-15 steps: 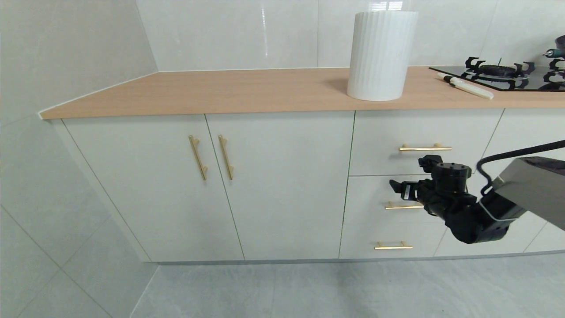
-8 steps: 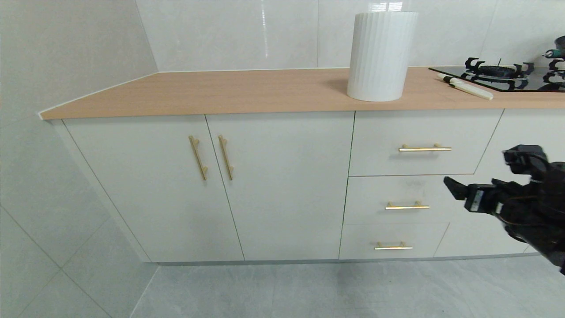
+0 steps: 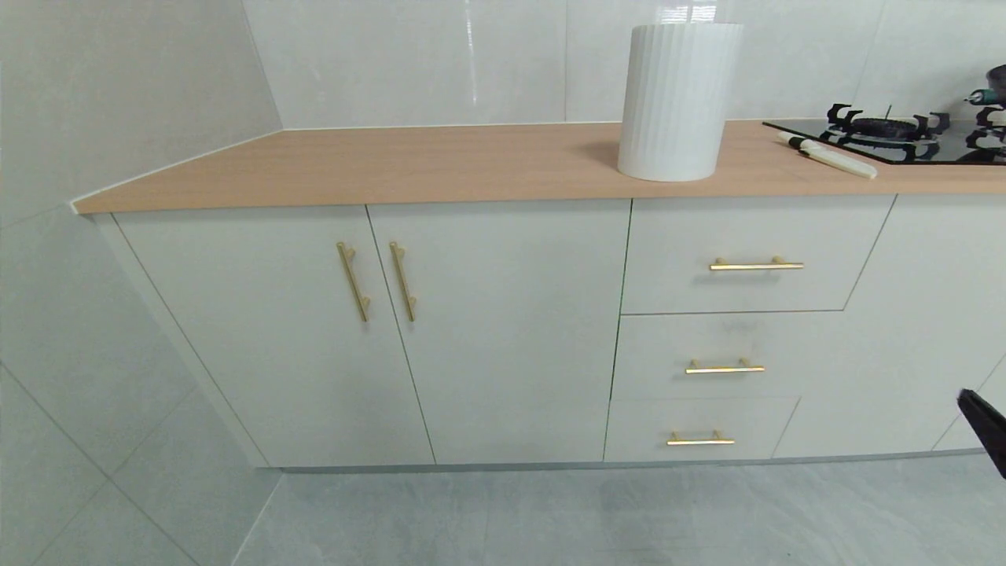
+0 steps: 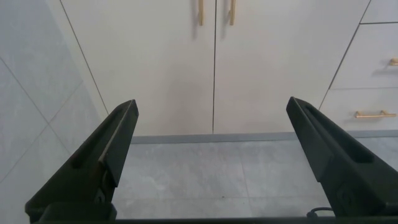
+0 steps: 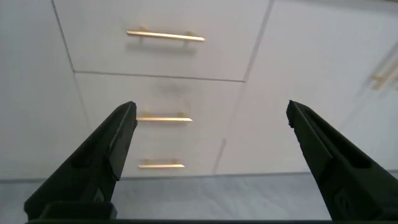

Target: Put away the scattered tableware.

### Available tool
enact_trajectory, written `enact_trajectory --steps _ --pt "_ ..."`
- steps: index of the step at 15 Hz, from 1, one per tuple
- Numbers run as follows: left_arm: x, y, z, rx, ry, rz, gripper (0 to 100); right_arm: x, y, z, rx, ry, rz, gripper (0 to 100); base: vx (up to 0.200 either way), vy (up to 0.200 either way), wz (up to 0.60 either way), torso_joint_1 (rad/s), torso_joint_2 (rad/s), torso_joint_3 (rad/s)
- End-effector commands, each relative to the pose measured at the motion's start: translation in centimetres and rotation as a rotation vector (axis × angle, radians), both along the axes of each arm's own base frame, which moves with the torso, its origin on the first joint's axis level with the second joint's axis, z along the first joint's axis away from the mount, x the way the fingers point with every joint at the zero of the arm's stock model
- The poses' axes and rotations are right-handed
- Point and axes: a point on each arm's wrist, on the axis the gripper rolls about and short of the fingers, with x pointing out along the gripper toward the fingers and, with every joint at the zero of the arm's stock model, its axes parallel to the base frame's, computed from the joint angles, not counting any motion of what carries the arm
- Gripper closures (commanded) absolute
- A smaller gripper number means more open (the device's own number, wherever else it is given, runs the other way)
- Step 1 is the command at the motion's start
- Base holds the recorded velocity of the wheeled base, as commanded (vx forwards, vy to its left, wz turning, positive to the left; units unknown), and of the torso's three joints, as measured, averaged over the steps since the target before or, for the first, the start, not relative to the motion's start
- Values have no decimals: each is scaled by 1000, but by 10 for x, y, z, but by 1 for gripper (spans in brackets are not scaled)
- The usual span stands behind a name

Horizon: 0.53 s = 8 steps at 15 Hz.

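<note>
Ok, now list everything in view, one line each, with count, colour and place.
worktop: one, light wood, on top of the cabinets
canister: one, white and ribbed, upright on the worktop above the drawers
knife: one, white with a dark band, lying at the hob's near left edge
hob: one, black, at the worktop's right end
cupboard doors: two, off-white, shut, below the worktop's left part
drawers: three, off-white, shut, stacked right of the doors
handles: five, gold, one on each door and drawer
floor: grey tiles, below the cabinets
left gripper: one, black, open, facing the cupboard doors
right gripper: one, black, open, facing the drawers
</note>
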Motion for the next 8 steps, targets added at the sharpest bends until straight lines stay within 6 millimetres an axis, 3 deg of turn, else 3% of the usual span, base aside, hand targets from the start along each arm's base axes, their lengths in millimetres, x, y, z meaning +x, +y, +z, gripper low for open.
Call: enact_trajectory --steps 1,4,6,8 --pt "0 0 0 0 0 0 0 -84 -13 -9 -31 -87 -75 0 0 0 0 0 0 0" --pt "0 0 0 0 0 0 0 -132 -19 -12 -81 12 -193 0 0 0 0 0 0 0" --pt "0 0 0 0 0 0 0 -134 -21 -4 -66 -26 -266 0 0 0 0 0 0 0" --pt "0 0 0 0 0 0 0 -136 -18 -10 -70 -23 -337 0 0 0 0 0 0 0"
